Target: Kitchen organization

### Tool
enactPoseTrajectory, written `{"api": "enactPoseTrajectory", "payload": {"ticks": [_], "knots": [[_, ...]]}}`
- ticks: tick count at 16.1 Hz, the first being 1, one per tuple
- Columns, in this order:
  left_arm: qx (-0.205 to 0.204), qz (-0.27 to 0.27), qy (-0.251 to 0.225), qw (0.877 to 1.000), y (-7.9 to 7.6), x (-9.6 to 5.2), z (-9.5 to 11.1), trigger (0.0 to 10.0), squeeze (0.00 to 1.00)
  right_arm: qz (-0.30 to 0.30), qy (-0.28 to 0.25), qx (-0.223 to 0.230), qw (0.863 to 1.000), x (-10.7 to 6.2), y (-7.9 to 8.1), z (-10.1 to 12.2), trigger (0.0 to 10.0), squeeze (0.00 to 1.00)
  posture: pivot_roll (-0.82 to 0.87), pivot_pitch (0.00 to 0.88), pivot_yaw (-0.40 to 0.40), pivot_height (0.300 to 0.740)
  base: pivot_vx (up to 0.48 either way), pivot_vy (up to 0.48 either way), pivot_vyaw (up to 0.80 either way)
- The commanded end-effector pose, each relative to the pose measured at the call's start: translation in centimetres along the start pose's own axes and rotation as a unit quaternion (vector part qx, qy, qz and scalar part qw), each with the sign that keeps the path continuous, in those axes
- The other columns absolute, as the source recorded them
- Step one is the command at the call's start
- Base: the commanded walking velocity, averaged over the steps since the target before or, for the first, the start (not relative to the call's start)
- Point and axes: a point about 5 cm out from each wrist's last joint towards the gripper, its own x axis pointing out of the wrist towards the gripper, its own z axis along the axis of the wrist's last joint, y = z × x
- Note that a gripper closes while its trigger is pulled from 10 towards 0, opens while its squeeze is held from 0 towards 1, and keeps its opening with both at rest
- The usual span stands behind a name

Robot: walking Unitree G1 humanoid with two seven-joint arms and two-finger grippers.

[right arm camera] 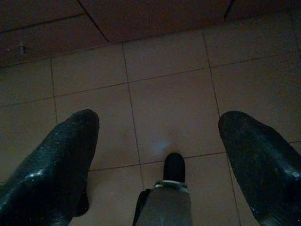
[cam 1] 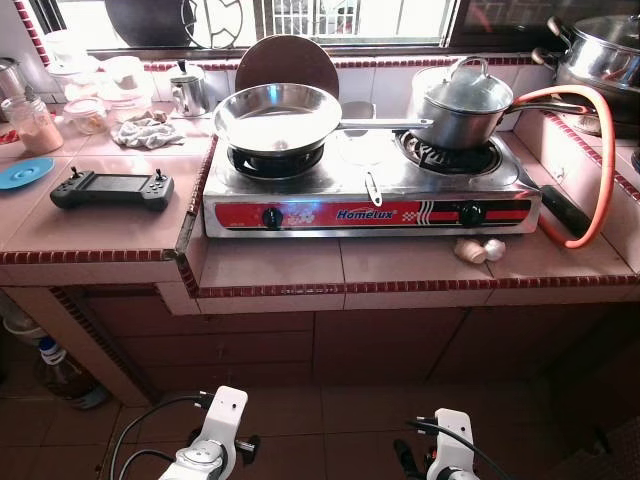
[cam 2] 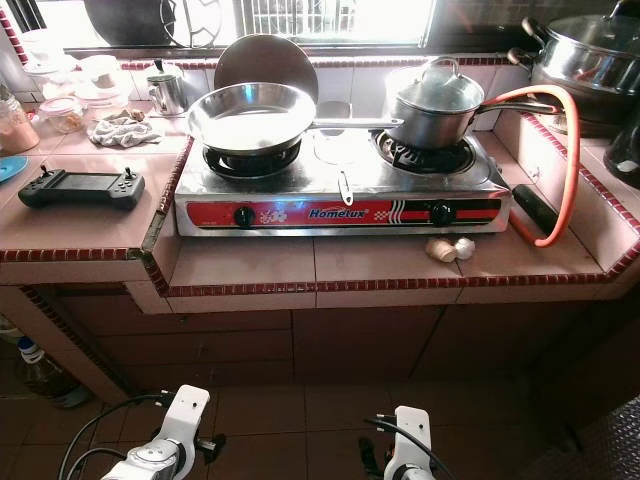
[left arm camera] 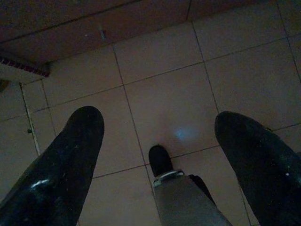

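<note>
A two-burner stove [cam 1: 370, 195] is set on the lower step of a tiled counter [cam 1: 270, 265], fed by an orange hose [cam 1: 598, 150] looped from its right side. An empty pan [cam 1: 278, 113] is seated on the left burner, and a lidded saucepan [cam 1: 468, 105] on the right burner; its contents are hidden by the lid. Two garlic bulbs [cam 1: 480, 250] lie just in front of the stove. On the raised section to the left are seen a black controller [cam 1: 112, 189], a blue lid [cam 1: 26, 172], a crumpled cloth [cam 1: 146, 131], a jar [cam 1: 36, 124] of orange powder, a small metal jug [cam 1: 189, 91] and stacked plastic tubs [cam 1: 95, 92] by the window.

Both arms are hung low before the counter, well apart from everything on it. The left gripper [left arm camera: 162, 160] and right gripper [right arm camera: 162, 160] are pointed at the floor tiles, jaws spread wide and empty; idleness is judged, with no item yet chosen.
</note>
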Motion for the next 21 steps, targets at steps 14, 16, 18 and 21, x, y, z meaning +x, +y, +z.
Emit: {"api": "enactPoseTrajectory", "payload": {"ticks": [14, 16, 18, 21], "knots": [[-0.020, 0.000, -0.070, 0.997, -0.7, -0.1, 10.1, 10.0, 0.00, -0.061, -0.060, 0.042, 0.995, 1.2, -0.3, 9.7, 10.0, 0.00, 0.10, 0.000, -0.090, 0.740, 0.000, 0.000, 0.00], [-0.016, 0.028, -0.044, 0.999, 1.3, 0.0, 7.8, 10.0, 0.00, -0.081, -0.044, 0.024, 0.995, 0.7, -2.4, 8.2, 10.0, 0.00, 0.10, 0.000, -0.084, 0.740, 0.000, 0.000, 0.00], [0.025, 0.069, -0.007, 0.997, 3.3, -0.1, 4.4, 10.0, 0.00, -0.106, 0.009, 0.009, 0.994, -0.2, -4.9, 4.0, 10.0, 0.00, 0.11, 0.000, -0.083, 0.740, 0.000, 0.000, 0.00], [0.013, 0.075, 0.006, 0.997, 3.8, -0.3, 1.9, 10.0, 0.00, -0.116, 0.046, 0.013, 0.992, -1.0, -5.8, 0.4, 10.0, 0.00, 0.12, 0.000, -0.076, 0.740, 0.000, 0.000, 0.00]]}}
